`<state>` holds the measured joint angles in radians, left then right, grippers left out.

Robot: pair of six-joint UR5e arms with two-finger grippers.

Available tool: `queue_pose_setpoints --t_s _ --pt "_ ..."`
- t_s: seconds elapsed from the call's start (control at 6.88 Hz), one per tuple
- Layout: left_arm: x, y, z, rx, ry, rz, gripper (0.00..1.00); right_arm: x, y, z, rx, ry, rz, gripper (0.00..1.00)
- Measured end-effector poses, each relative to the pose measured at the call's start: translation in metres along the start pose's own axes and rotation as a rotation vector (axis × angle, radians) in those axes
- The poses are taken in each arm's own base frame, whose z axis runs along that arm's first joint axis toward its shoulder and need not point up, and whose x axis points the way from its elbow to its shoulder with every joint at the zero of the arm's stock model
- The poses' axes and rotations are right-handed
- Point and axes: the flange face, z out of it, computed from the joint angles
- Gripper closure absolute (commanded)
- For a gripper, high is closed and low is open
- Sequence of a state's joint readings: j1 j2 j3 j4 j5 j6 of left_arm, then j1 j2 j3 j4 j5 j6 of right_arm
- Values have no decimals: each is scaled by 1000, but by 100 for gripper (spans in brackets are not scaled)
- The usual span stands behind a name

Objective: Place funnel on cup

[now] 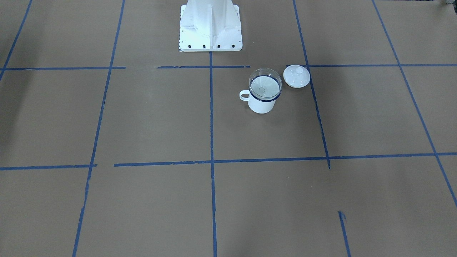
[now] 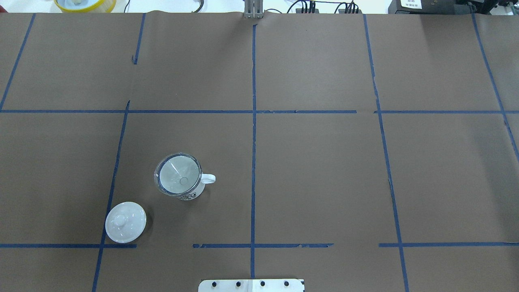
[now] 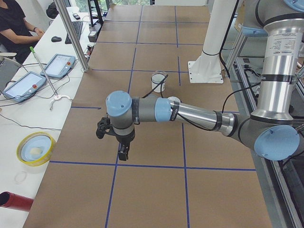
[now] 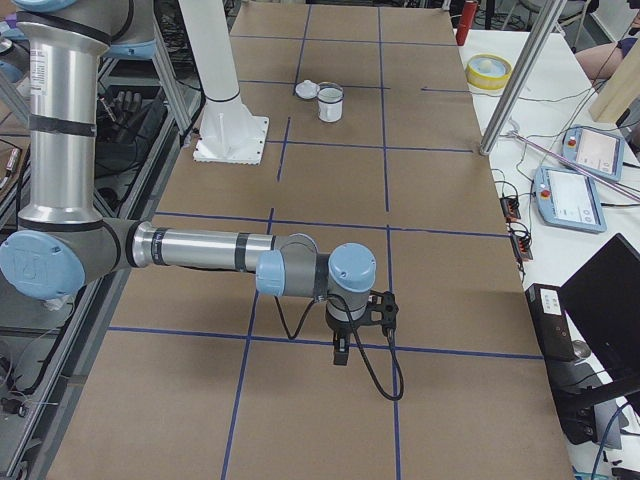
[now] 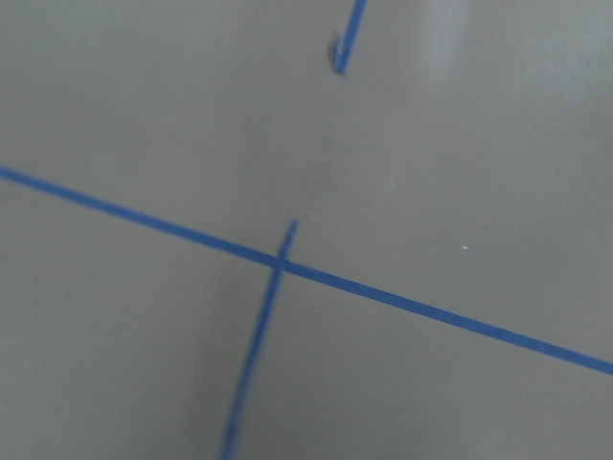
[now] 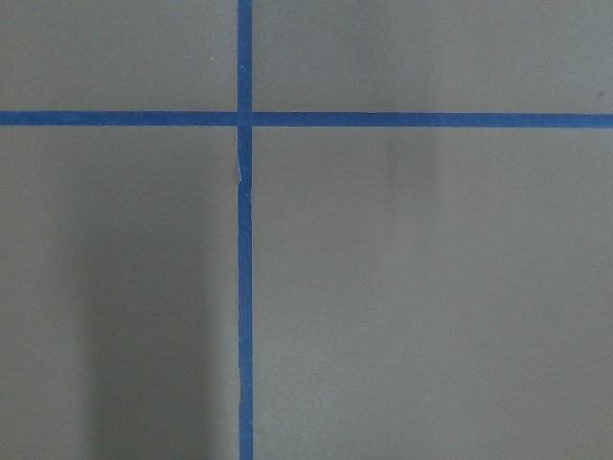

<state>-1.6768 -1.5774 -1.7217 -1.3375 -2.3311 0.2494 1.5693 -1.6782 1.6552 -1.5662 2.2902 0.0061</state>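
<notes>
The clear funnel (image 1: 265,84) sits upright in the mouth of the white mug (image 1: 262,104), cone on the dark blue rim, spout inside. In the overhead view the funnel (image 2: 178,178) covers the mug (image 2: 191,196), whose handle points right. My left gripper (image 3: 122,154) shows only in the exterior left view, hanging over the table far from the mug (image 3: 158,81); I cannot tell if it is open. My right gripper (image 4: 341,352) shows only in the exterior right view, far from the mug (image 4: 329,103); it is open. Both wrist views show only brown paper and blue tape.
A round white domed lid (image 1: 296,76) lies beside the mug, also seen from overhead (image 2: 125,222). The robot's white base (image 1: 210,35) stands behind the mug. A yellow bowl (image 3: 35,148) and teach pendants (image 3: 23,85) lie on the side bench.
</notes>
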Motion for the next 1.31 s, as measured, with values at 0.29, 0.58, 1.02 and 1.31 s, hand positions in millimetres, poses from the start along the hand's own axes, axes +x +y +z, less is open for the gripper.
queue_pose_setpoints --t_s 0.29,0.58,1.02,1.31 --pt "-30 34 29 1 12 8 0 0 0 0 0 0 0 0" --pt "-28 36 26 28 5 34 0 0 0 0 0 0 0 0" --pt "-17 24 15 110 2 -5 0 0 0 0 0 0 0 0" --pt "-8 22 14 123 32 -51 0 0 0 0 0 0 0 0"
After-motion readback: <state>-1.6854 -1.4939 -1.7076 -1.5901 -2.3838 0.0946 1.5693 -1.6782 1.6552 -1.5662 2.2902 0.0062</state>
